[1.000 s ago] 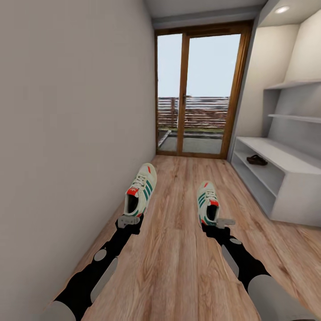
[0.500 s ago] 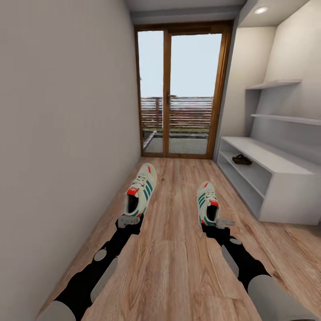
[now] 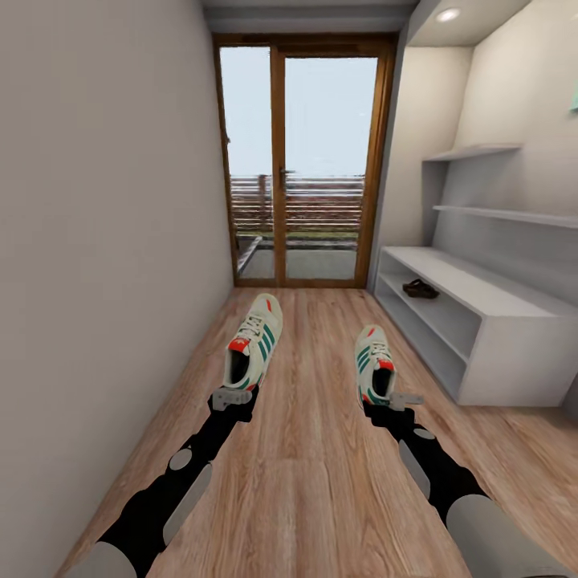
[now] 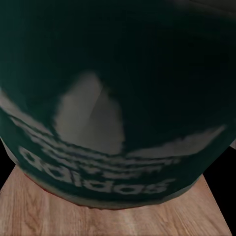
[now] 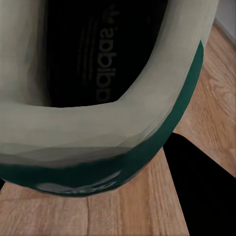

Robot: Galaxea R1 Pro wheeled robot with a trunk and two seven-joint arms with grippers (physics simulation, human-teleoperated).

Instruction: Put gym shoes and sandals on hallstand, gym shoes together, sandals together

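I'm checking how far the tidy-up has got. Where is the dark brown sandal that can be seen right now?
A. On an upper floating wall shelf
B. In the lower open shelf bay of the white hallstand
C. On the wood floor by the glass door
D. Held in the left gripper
B: in the head view the sandal lies inside the lower bay of the hallstand, under its bench top, off the corridor floor.
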